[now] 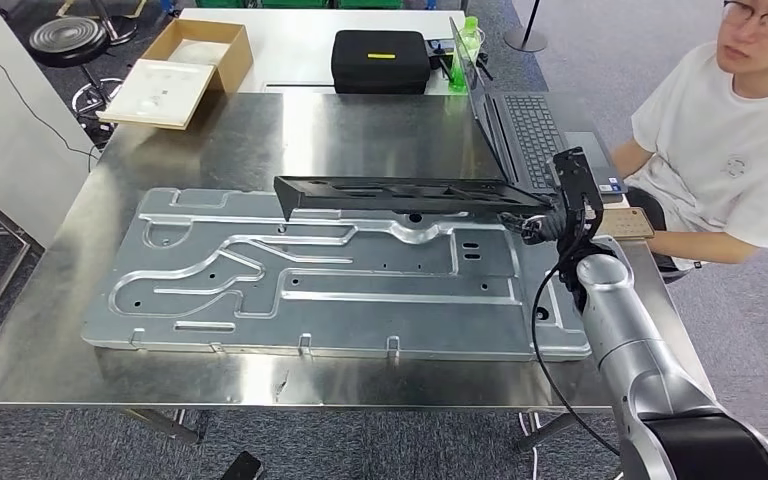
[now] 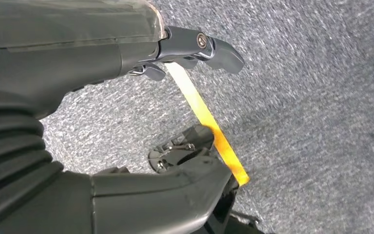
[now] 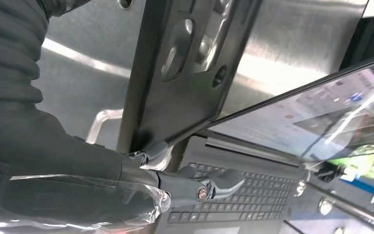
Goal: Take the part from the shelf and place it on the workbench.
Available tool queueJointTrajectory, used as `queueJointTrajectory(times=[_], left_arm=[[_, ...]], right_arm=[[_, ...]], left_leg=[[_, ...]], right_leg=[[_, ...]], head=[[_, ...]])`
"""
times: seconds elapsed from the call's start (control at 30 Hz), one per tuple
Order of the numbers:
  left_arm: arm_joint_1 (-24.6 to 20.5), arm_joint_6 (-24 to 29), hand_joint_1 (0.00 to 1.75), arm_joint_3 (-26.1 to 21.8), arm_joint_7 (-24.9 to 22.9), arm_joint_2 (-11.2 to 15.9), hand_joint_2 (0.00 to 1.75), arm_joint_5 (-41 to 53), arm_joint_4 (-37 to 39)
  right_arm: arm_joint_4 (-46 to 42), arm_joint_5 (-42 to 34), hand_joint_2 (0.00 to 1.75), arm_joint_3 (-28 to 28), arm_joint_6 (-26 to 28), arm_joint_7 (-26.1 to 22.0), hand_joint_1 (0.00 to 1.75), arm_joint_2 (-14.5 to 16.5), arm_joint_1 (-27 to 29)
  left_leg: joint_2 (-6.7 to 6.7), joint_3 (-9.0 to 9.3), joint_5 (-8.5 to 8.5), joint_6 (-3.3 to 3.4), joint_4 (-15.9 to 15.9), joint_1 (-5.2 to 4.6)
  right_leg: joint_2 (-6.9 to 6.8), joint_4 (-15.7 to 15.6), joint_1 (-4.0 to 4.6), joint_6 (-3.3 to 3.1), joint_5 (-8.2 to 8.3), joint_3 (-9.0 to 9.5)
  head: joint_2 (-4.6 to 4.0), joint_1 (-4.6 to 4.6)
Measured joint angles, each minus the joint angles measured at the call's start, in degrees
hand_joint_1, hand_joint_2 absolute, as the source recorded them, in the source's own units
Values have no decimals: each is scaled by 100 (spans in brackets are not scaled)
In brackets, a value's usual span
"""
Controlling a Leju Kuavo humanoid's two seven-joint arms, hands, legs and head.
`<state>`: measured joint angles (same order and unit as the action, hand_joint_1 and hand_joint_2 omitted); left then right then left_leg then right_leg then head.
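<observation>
Head view showed my right hand (image 1: pixel 558 222) gripping 1 end of the long black part (image 1: pixel 410 192), which reached out leftward from my grasp and hung above the big stamped metal panel (image 1: pixel 260 275) lying on the workbench (image 1: pixel 380 130). Whether the far end touched the panel or floated just over it, I could not tell. From the right wrist camera my fingers (image 3: pixel 209 183) wrapped the part's (image 3: pixel 175 73) end, with the open laptop (image 3: pixel 292 122) very near behind them.

My left hand (image 2: pixel 195 46) hung at my side over grey carpet and held nothing; its fingers sat loosely apart.

I judged the step to be the set-down. To do it well, I needed to lower the part level, since a long piece held at 1 end wants to droop and twist at the free tip. I thought it wise to let the far end settle first, then ease my own end down before loosening my fingers. The laptop (image 1: pixel 520 130) and the seated person's arm (image 1: pixel 650 165) were close on my right, so any swing that way risked a knock; keeping the motion straight down seemed safest.
</observation>
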<state>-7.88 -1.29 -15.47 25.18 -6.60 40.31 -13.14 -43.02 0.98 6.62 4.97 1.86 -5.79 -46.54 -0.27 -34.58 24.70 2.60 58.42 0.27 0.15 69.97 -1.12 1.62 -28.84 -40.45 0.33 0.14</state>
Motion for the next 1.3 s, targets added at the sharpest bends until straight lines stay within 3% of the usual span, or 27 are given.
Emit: queueJointTrajectory(times=[0.07,0.1,0.17,0.23,0.3,0.37,0.43,0.47,0.5,0.57,0.6,0.77,0.83,0.9,0.93,0.97,1.0,1.03,1.1,1.13,1.23,1.3], left_arm=[[-3,-4,0,-7,4,0,175,-3,0],[-3,-4,0,-14,5,0,175,-4,0],[-4,-4,0,-30,7,0,175,-7,0],[-4,-8,0,-38,7,1,175,-8,0],[-4,-11,0,-44,8,1,175,-9,0],[3,-14,0,-50,8,0,87,-9,0],[20,-23,0,-57,8,0,0,-9,0],[25,-34,0,-60,8,0,0,-8,0],[24,-49,0,-63,10,1,0,-6,0],[1,-83,0,-69,16,3,0,-1,0],[-15,-93,0,-73,21,5,0,1,0],[-21,-91,0,-86,82,5,0,-9,0],[-33,-90,0,-90,107,2,0,-9,0],[-36,-91,0,-92,152,-2,0,-7,0],[-28,-92,0,-93,181,-4,0,-5,0],[-17,-93,0,-94,209,-5,0,-5,0],[-6,-93,0,-95,231,-6,0,-4,0],[-1,-92,0,-96,248,-9,0,-3,0],[-9,-90,0,-101,274,-16,0,1,0],[-15,-90,0,-106,287,-20,0,3,0],[-1,-90,0,-120,310,-30,0,26,0],[1,-90,0,-124,311,-32,0,45,0]], right_arm=[[66,0,175,0,-67,7,0,-15,-105],[96,-1,175,0,-84,11,0,-19,-152],[143,1,175,0,-124,29,0,-25,-204],[189,20,175,2,-155,53,0,-29,-226],[233,73,175,19,-159,62,0,-33,-246],[271,151,175,58,-161,63,0,-34,-260],[314,239,87,136,-345,124,0,-38,-277],[351,265,44,197,-610,189,0,-61,-316],[404,272,0,279,-998,262,0,-101,-388],[533,236,0,461,-1743,331,0,-206,-582],[598,220,0,541,-1944,308,0,-252,-676],[647,205,0,696,-1480,-242,0,-346,-819],[605,223,0,720,-1307,-364,0,-345,-799],[404,317,0,726,-834,-745,0,-326,-603],[173,397,0,714,-471,-1010,0,-301,-420],[-157,484,0,697,-128,-1226,0,-264,-211],[-527,570,0,681,115,-1348,0,-219,-17],[-896,658,0,672,244,-1373,0,-169,146],[-1570,805,0,670,353,-1352,0,-79,384],[-1849,865,0,670,399,-1359,0,-45,475],[-2562,1120,0,671,567,-1630,0,38,699],[-3106,1520,0,704,707,-1784,0,131,802]], left_leg=[[-9,-5,23,-38,36,-7],[-13,-11,31,-67,47,-12],[-16,-15,32,-132,48,-19],[-14,-31,64,-193,77,-10],[-11,-182,312,-241,429,1],[-9,-493,691,-275,1145,18],[-8,-700,814,-296,1608,37],[-7,-670,719,-297,1551,43],[-6,-537,532,-289,1275,45],[-6,-174,185,-249,504,36],[-9,-51,99,-224,235,26],[-29,27,32,-80,-4,10],[-14,47,4,-19,-50,21],[-12,45,9,8,-49,16],[-17,48,16,13,-44,14],[-23,52,27,14,-34,14],[-26,57,43,6,-18,14],[-26,61,65,-10,3,14],[-17,48,110,-56,51,-7],[-16,39,123,-79,66,-17],[-18,30,141,-156,64,-17],[-14,-47,302,-214,266,-9]], right_leg=[[-11,-720,0,-30,260,360],[-11,-929,13,-54,305,462],[-1,-1019,50,-104,313,495],[-1,-1056,30,-170,350,507],[-12,-1094,2,-233,386,518],[-20,-1097,11,-258,391,512],[-20,-1093,22,-260,389,508],[-13,-1089,23,-259,388,507],[-4,-1083,22,-254,385,507],[14,-1062,28,-226,372,501],[16,-1055,33,-197,370,490],[-6,-1003,25,-49,324,442],[-7,-559,21,-18,55,238],[-7,168,23,3,-255,-108],[-8,413,22,9,-307,-229],[-9,449,21,8,-251,-254],[-9,264,20,0,-97,-174],[-12,-87,18,-10,108,-14],[-11,-754,34,-36,353,307],[-11,-930,44,-52,381,390],[-15,-1016,59,-136,360,420],[-18,-1051,36,-217,376,440]], head=[[0,-1],[0,-1],[0,-2],[0,-2],[0,-5],[0,-7],[0,-6],[0,-7],[0,-7],[0,-8],[0,-8],[0,-4],[0,-3],[0,-3],[0,-3],[0,-3],[0,-2],[0,-3],[0,-4],[0,-4],[0,-4],[0,-5]])
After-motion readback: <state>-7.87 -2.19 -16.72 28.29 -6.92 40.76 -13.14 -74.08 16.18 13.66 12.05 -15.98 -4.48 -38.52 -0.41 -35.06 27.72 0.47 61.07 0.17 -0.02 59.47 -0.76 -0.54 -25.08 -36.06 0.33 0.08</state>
